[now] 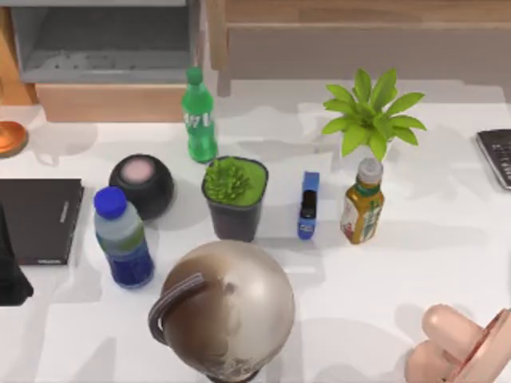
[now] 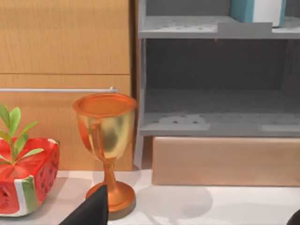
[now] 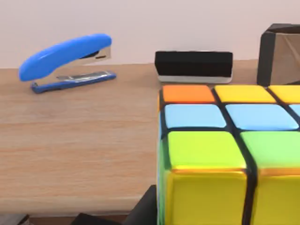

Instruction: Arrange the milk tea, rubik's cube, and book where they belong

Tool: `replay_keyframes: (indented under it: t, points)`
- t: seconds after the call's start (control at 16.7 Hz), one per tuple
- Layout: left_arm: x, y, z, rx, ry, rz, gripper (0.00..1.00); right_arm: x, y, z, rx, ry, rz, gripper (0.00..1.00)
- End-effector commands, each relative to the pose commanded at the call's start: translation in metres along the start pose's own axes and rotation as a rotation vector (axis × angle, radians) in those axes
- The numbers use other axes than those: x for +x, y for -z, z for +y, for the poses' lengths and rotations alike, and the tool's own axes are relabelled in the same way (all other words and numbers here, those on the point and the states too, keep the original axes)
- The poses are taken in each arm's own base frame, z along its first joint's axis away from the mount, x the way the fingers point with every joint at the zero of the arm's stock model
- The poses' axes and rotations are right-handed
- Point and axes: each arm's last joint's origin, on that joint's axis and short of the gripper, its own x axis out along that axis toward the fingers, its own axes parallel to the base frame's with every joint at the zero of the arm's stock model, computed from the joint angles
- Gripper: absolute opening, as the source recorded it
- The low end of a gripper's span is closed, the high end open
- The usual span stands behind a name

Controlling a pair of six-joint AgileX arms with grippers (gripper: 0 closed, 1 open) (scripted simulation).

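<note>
Our right tool's state we cannot tell; the cube (image 3: 225, 154) looms right before its camera on a wooden shelf, blue stapler (image 3: 68, 61) farther back. Left arm (image 1: 12, 263) sits at the bench's (image 1: 415, 263) left edge; book (image 2: 258, 10) stands on the grey shelf.

You see an evenly and brightly lit scene, with no dim corners on the white table (image 1: 447, 263). Soft grey shadows fall toward the top view's right and slightly toward its upper edge: note those beside the dark plant pot (image 1: 235, 209) and the tea bottle (image 1: 362, 203). The globe (image 1: 231, 307) carries a pale, diffuse highlight on its upper surface. From the left wrist, the golden trophy cup (image 2: 107, 140) shows warm reflections and casts a faint shadow on the tabletop. From the right wrist, the rubik's cube (image 3: 229, 154) has glossy squares with a bright orange glint along one edge. Outlines appear mildly soft throughout.
</note>
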Motion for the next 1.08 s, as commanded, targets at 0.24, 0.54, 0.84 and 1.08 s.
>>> replay_keyframes:
  t: [0.24,0.54,0.84,1.08]
  points:
    - [0.000,0.000,0.000,0.000,0.000,0.000,1.00,0.002,-0.001,-0.003,-0.034,-0.005,-0.021,0.00]
    - [0.000,0.000,0.000,0.000,0.000,0.000,1.00,0.005,-0.004,-0.002,-0.027,-0.004,-0.024,0.00]
    - [0.000,0.000,0.000,0.000,0.000,0.000,1.00,0.036,-0.013,-0.003,-0.011,-0.004,-0.040,0.00]
    - [0.000,0.000,0.000,0.000,0.000,0.000,1.00,0.074,-0.013,-0.001,-0.018,-0.011,-0.043,0.00]
